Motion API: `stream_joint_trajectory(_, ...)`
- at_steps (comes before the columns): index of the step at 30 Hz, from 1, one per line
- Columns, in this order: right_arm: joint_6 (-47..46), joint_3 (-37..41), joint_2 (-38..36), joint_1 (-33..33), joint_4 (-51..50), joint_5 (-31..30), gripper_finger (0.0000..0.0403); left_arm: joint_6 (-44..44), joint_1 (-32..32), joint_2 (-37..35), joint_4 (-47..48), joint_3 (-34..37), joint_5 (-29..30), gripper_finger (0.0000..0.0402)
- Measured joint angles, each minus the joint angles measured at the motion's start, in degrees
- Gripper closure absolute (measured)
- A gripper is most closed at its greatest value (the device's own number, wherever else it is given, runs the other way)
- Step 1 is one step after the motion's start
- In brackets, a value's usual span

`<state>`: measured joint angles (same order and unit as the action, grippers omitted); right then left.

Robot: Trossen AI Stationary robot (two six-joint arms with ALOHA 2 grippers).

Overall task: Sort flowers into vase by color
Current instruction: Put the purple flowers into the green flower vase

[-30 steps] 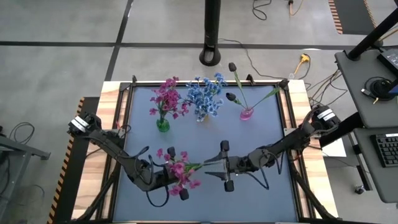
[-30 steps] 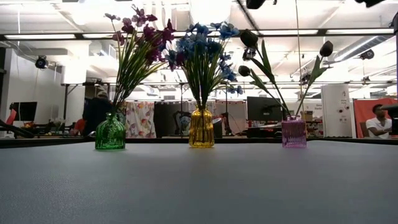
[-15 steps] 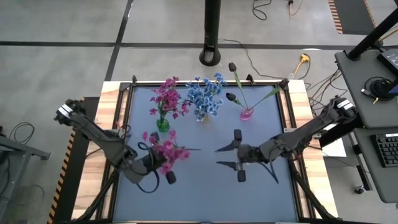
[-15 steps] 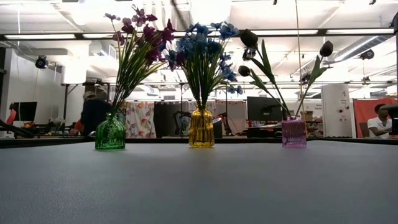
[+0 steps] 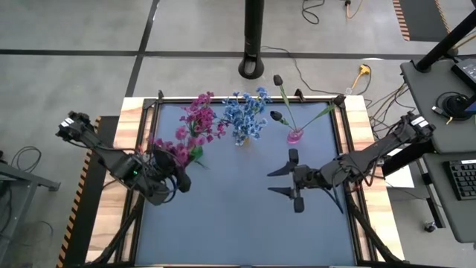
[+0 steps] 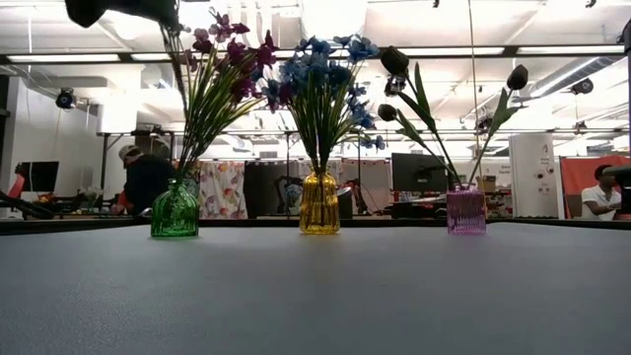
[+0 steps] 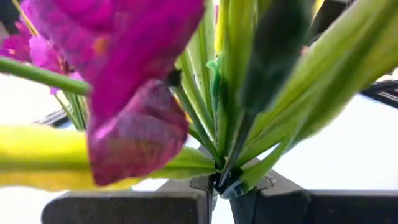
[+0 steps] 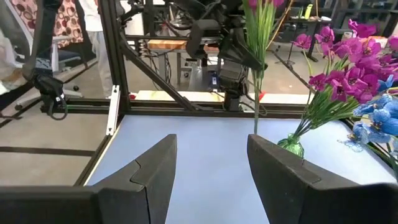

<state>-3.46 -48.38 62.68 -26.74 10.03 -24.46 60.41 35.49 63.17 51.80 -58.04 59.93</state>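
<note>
High view: left gripper (image 5: pixel 165 173) at frame left, clamped on magenta sprig (image 5: pixel 172 151), stem held just left of green vase (image 5: pixel 195 150). Right gripper (image 5: pixel 286 181) at centre right, fingers apart, holding nothing. Yellow vase (image 6: pixel 318 203) with blue flowers (image 5: pixel 247 115) and pink vase (image 5: pixel 295 136) with dark buds along upper edge of mat.

Left gripper (image 5: pixel 177 177) fingers clamped shut; right gripper (image 5: pixel 283 181) fingers spread.
</note>
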Motion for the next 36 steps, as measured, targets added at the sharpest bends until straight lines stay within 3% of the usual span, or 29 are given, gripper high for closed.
stream_joint_trajectory(9, -6.7, -0.5, -8.1, 0.0, -9.4, 0.4, 0.0213, 0.2, -2.0, -2.0, 5.5, 0.0, -4.8, 0.0391)
stream_joint_trajectory(15, -9.4, -3.5, -12.9, 0.0, -17.4, -1.6, 0.0213, 0.8, -2.5, -2.2, 11.2, -2.4, -11.7, 0.0391)
stream_joint_trajectory(23, -7.1, -3.9, -13.4, 0.0, -17.9, -2.6, 0.0213, 1.6, -2.8, -2.1, 20.4, -6.3, -6.4, 0.0391)
stream_joint_trajectory(27, -7.0, -3.9, -12.8, 0.0, -18.1, -2.7, 0.0213, 1.6, -3.5, -2.3, 21.9, -6.4, -2.1, 0.0391)
stream_joint_trajectory(36, -6.0, -3.9, -12.2, 0.0, -17.9, -2.7, 0.0213, 1.6, -7.8, -2.2, 21.0, -4.4, 0.3, 0.0391)
